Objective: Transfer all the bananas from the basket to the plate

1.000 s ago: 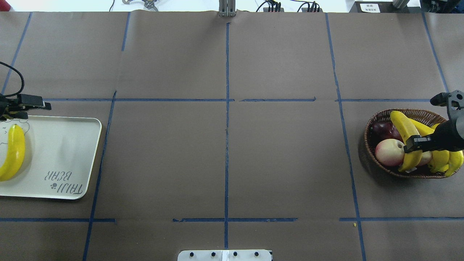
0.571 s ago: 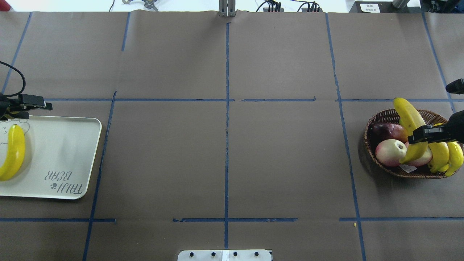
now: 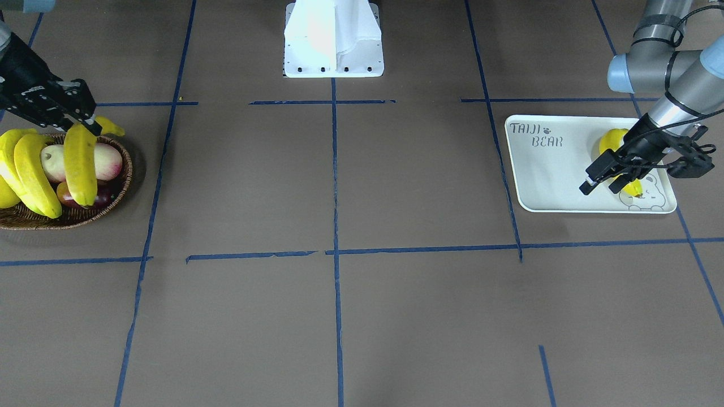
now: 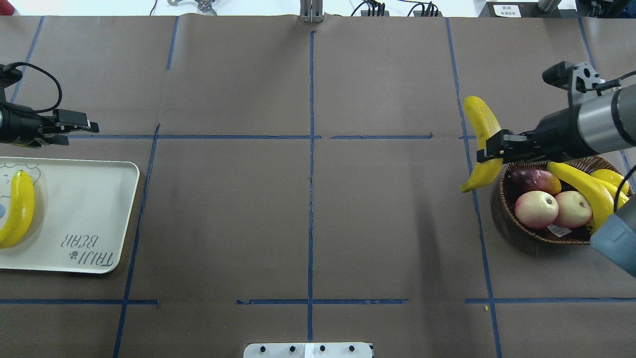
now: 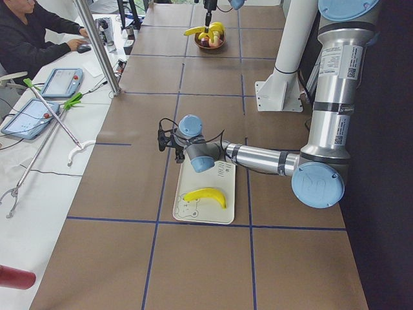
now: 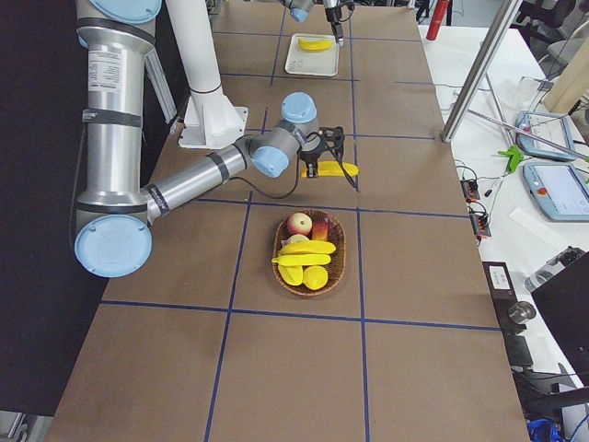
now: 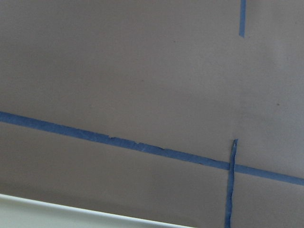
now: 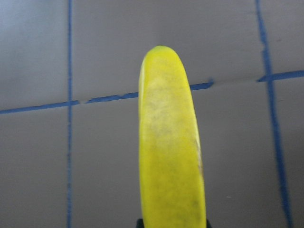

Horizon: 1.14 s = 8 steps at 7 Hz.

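My right gripper (image 4: 491,147) is shut on a yellow banana (image 4: 480,130) and holds it in the air, just off the left rim of the wicker basket (image 4: 502,219). That banana fills the right wrist view (image 8: 171,152) and shows in the side view (image 6: 337,169). More bananas (image 4: 582,188) lie in the basket (image 3: 121,182). One banana (image 4: 18,209) lies on the white plate (image 4: 84,209). My left gripper (image 4: 74,130) is open and empty, beyond the plate's far edge.
Two pink apples (image 4: 536,209) and a dark red fruit (image 4: 534,180) share the basket. Blue tape lines cross the brown table. A white post (image 3: 334,39) stands at the near middle edge. The plate's edge (image 7: 71,216) shows in the left wrist view.
My right gripper has lifted the banana out of the basket and carried it left, past the rim. My left gripper has moved away from the plate's banana.
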Tool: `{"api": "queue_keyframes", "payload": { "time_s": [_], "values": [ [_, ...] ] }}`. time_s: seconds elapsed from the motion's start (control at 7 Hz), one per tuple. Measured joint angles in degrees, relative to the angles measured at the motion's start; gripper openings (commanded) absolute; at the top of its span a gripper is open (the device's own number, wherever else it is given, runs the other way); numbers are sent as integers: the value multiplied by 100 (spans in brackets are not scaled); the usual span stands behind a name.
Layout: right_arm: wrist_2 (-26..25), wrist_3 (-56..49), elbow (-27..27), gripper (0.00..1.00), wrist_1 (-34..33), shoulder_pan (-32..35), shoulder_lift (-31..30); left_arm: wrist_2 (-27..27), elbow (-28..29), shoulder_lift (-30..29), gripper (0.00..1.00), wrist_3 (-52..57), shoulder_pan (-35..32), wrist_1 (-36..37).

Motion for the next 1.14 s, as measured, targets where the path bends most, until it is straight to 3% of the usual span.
{"api": "queue_keyframes", "payload": {
  "time_s": [0.29,0.71,1.14],
  "values": [
    [-1255,1163,-7,3,9,-1161,826,-39,-272,-423,100,-1281,28,-222],
    [-2918,1580,-81,3,27,-2764,1598,-28,-489,-1517,99,-3380,730,-521],
    [-3344,1594,-191,3,36,-3159,1959,32,-475,-2227,99,-3983,1393,-478]
  ]
}}
